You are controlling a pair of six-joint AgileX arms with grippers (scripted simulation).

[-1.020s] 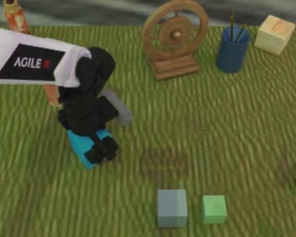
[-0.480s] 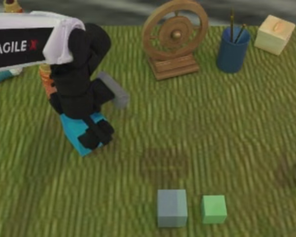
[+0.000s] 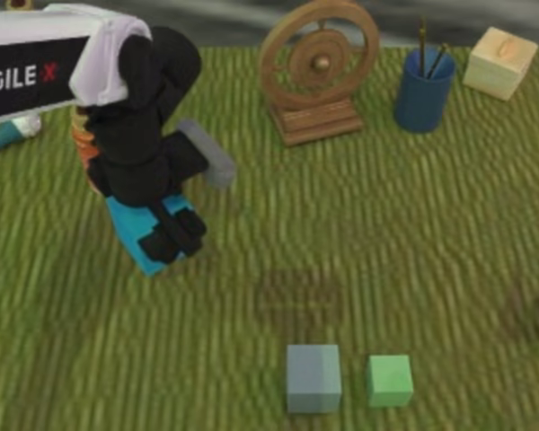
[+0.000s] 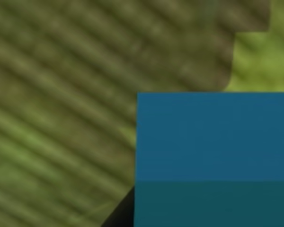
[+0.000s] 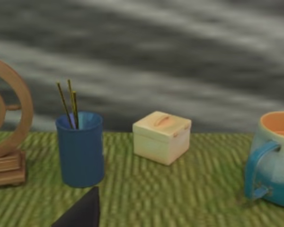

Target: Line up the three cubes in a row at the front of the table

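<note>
Since a second ago your blue cube (image 3: pixel 135 235) has risen and drifted up-left | left gripper (image 3: pixel 172 235) clamped on it | slot lies down-right, just above grey cube (image 3: pixel 313 378) | green cube (image 3: pixel 390 380) beyond | right arm unseen.

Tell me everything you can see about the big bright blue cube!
The large cyan-blue cube is a plain, smooth block with flat faces and sharp edges, no marks on it. It sits at the table's left side, turned at an angle, mostly hidden under the left gripper, whose black fingers are closed on it. The left wrist view shows its blue face filling the corner, a darker face below, striped grass-like surface behind. Whether it touches the table cannot be told.
</note>
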